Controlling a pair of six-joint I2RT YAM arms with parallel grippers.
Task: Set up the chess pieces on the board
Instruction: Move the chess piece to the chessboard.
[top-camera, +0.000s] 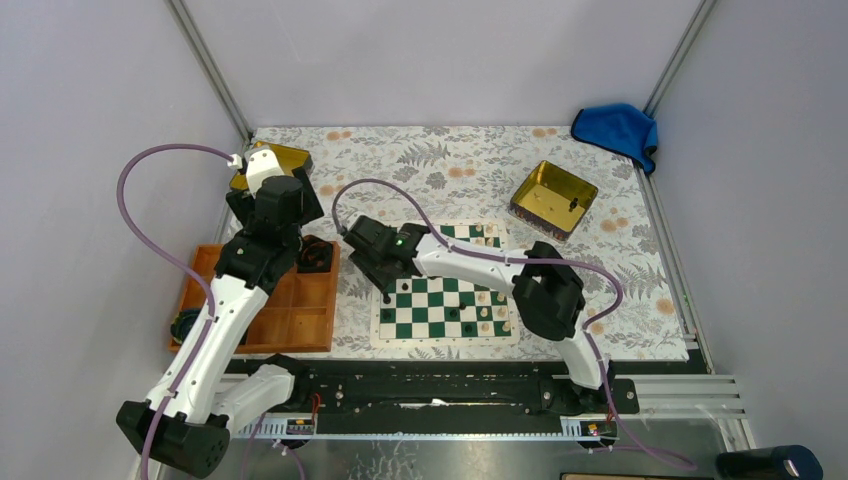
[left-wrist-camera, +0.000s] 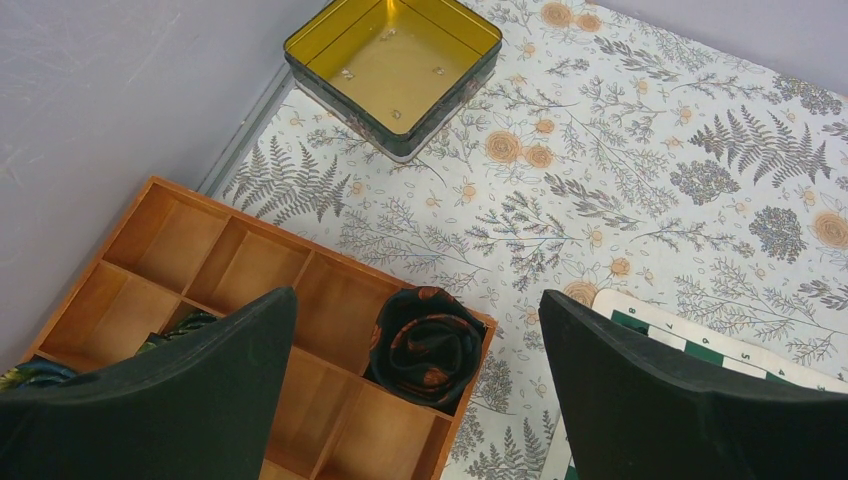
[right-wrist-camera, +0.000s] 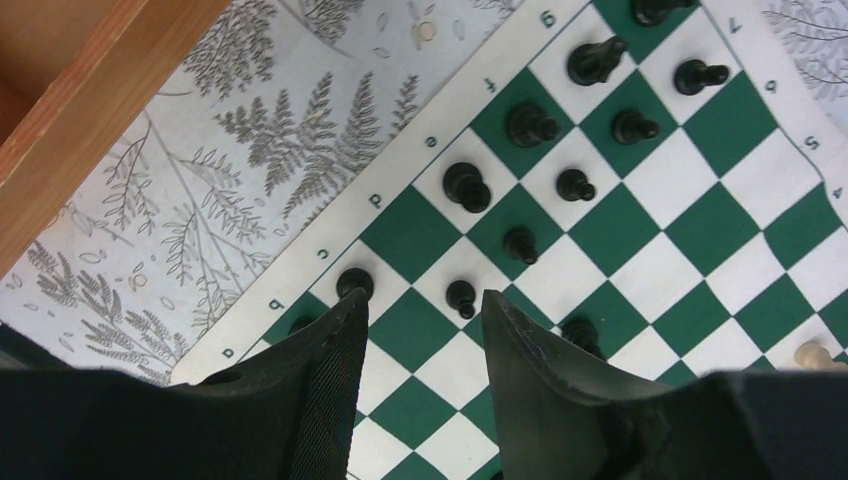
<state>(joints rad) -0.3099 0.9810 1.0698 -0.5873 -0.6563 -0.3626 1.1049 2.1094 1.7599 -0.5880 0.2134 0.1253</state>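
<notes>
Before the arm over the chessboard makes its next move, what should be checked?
1. Right end effector open, nothing between its fingers: ok.
2. It hangs over the board: ok.
3. Visible chess pieces stand one per square: ok.
4. Back row complete: not ok, the d square is bare.
5. Left end effector open above the wooden tray: ok.
6. Square a, hidden by a finger: cannot tell.

- board (right-wrist-camera: 700, 215): dark green and white checks, white border
- chess pieces (right-wrist-camera: 466, 186): black and cream
- tablecloth (left-wrist-camera: 640, 170): pale, grey ferns, orange flowers
- tray (left-wrist-camera: 240, 265): orange wood
- my fingers (right-wrist-camera: 320, 390): black
</notes>
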